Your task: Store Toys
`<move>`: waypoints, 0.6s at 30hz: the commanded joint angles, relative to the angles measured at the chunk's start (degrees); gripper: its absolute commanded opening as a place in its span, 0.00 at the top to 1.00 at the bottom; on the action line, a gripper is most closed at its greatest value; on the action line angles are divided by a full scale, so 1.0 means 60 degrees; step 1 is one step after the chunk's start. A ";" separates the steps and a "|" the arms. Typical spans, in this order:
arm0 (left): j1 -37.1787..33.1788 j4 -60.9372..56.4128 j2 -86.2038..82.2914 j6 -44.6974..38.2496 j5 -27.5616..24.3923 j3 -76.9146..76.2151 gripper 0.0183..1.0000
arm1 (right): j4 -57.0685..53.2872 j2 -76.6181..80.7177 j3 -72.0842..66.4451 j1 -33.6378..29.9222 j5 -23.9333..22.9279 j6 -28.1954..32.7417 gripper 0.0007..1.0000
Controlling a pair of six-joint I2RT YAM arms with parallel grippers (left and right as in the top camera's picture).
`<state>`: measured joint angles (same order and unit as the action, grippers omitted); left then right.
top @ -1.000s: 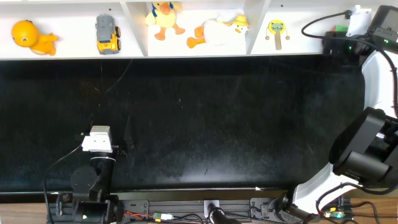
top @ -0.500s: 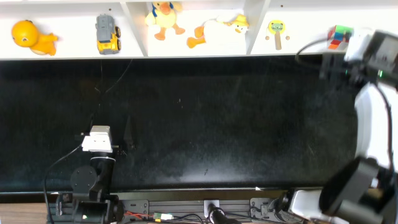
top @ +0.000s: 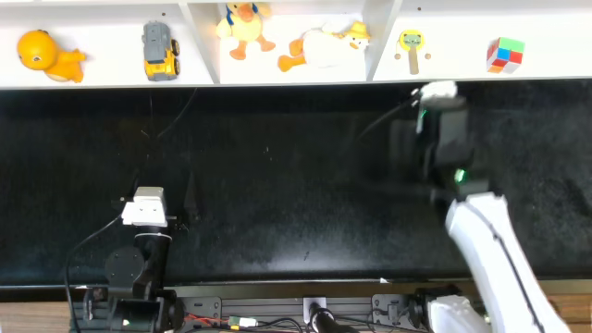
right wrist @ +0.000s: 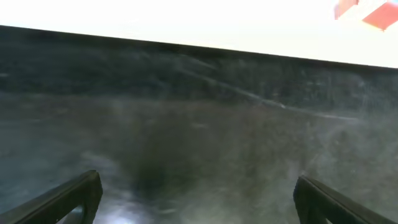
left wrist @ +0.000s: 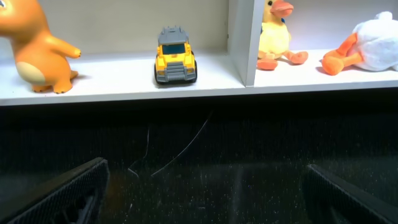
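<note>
My bench (top: 296, 194) is black with pale scratches, my shelf (top: 102, 72) white. It carries an orange figure (top: 48, 54) with a cream belly, a yellow-and-grey truck (top: 159, 51), a yellow duck (top: 243, 28), a white duck (top: 319, 48) with orange feet, and a red, green and blue cube (top: 504, 54).

Your right arm (top: 476, 222) is smeared by blur from above. The puzzle cube (right wrist: 380, 15) and the orange toy figure (left wrist: 37, 56) are cropped at wrist-view edges.
</note>
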<state>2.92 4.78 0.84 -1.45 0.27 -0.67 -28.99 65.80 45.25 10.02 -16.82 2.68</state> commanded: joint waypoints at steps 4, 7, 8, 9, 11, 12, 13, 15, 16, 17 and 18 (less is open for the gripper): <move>-0.0011 0.0015 -0.0113 -0.0029 0.0047 0.0033 0.00 | 0.1909 -0.3253 -0.2692 -0.0204 -0.0514 -0.0448 0.01; -0.0011 0.0015 -0.0113 -0.0029 0.0051 0.0033 0.00 | 0.2714 -0.4656 -0.3810 -0.0240 0.0087 -0.0452 0.00; -0.0011 0.0015 -0.0113 -0.0029 0.0047 0.0033 0.00 | 0.2790 -0.5074 -0.4080 -0.0240 0.0306 -0.0455 0.01; -0.0011 0.0015 -0.0113 -0.0029 0.0051 0.0033 0.00 | 0.2823 -0.5544 -0.4375 -0.0248 0.0572 -0.0452 0.00; -0.0011 0.0015 -0.0113 -0.0029 0.0051 0.0033 0.00 | 0.2805 -0.6269 -0.4827 -0.0310 0.0838 -0.0452 0.01; -0.0011 0.0015 -0.0113 -0.0029 0.0047 0.0033 0.00 | 0.2794 -0.6583 -0.5031 -0.0372 0.0838 -0.0448 0.00; -0.0011 0.0015 -0.0113 -0.0029 0.0047 0.0033 0.00 | 0.2798 -0.6852 -0.5220 -0.0437 0.0827 -0.0386 0.00; -0.0011 0.0015 -0.0113 -0.0029 0.0047 0.0033 0.00 | 0.2779 -0.7315 -0.5552 -0.0557 0.0827 -0.0248 0.00; -0.0011 0.0015 -0.0113 -0.0029 0.0051 0.0033 0.00 | 0.2794 -0.7515 -0.5701 -0.0568 0.0823 -0.0204 0.00; -0.0011 0.0015 -0.0113 -0.0029 0.0051 0.0033 0.00 | 0.2816 -0.7741 -0.5869 -0.0568 0.0823 -0.0197 0.00; -0.0011 0.0015 -0.0113 -0.0029 0.0047 0.0033 0.00 | 0.2809 -0.8021 -0.6065 -0.0568 0.0823 -0.0200 0.00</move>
<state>2.92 4.78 0.84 -1.43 0.30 -0.67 -12.67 20.86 10.96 6.85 -12.88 1.06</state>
